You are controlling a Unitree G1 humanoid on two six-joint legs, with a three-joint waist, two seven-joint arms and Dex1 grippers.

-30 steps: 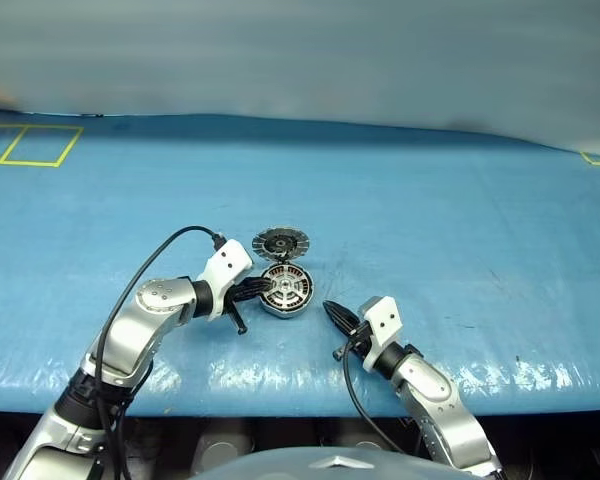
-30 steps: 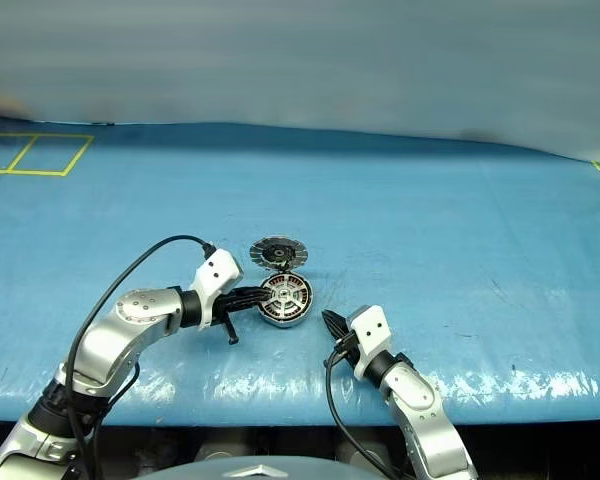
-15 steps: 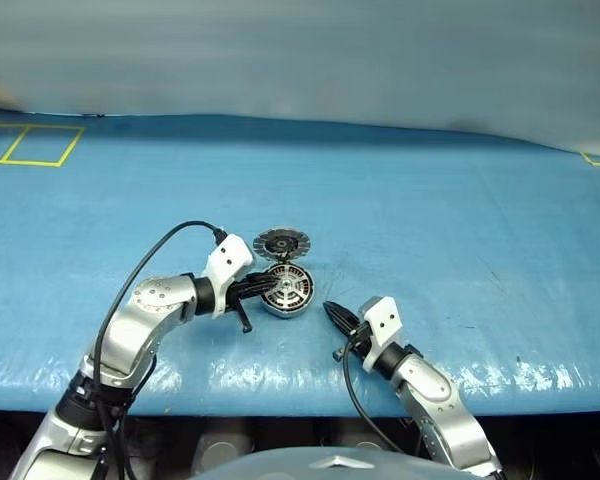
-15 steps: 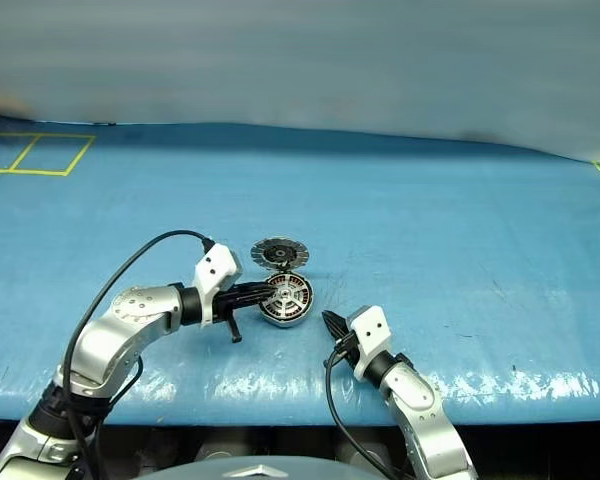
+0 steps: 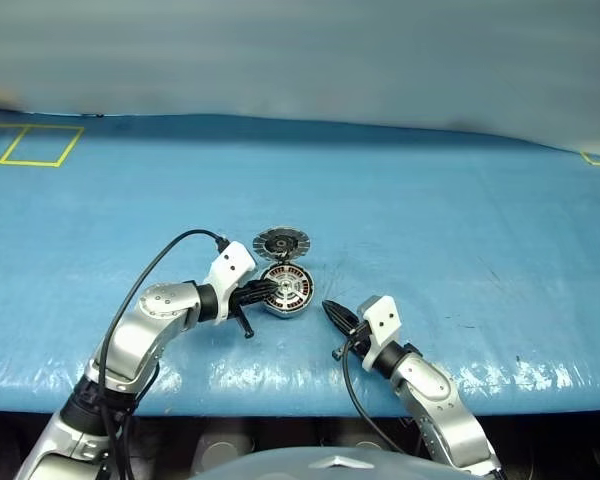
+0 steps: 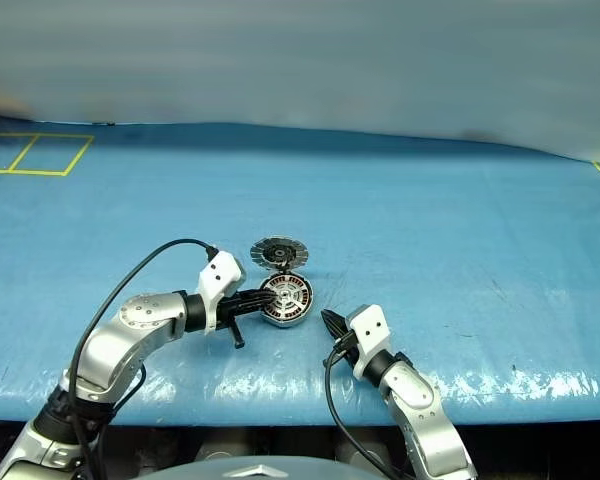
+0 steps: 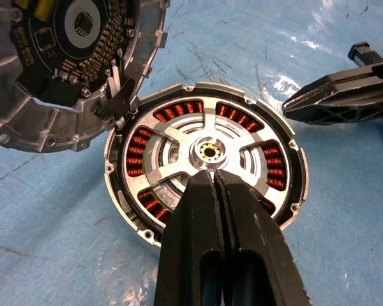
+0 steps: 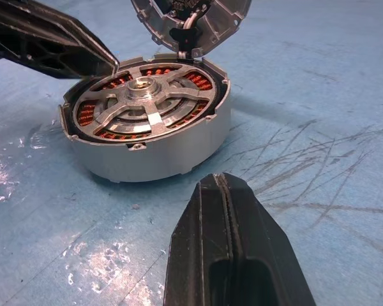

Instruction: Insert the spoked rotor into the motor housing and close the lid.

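Left hand (image 7: 214, 175): closed, fingers pressed together, gripping nothing; tips resting over the spoked rotor (image 7: 207, 153) just beside its centre hub. Seen at centre-left of the left eye view, reaching toward frame centre.

Spoked rotor: seated inside the motor housing (image 8: 159, 150), silver spokes and hub uppermost, copper-brown windings visible between the spokes. Lies just below centre of the left eye view, on the blue tabletop (image 5: 430, 230).

Lid (image 5: 281, 243): open, tilted up directly above the housing in the left eye view, touching the housing edge at a short link. Inner face up, dark with a ring of radial segments.

Right hand (image 5: 336, 314): closed, fingers together, gripping nothing. Positioned lower right of the housing in the left eye view, near it but apart, tips pointing toward it. Appears in the left wrist view as a black pointed shape at upper right, clear of the housing rim.
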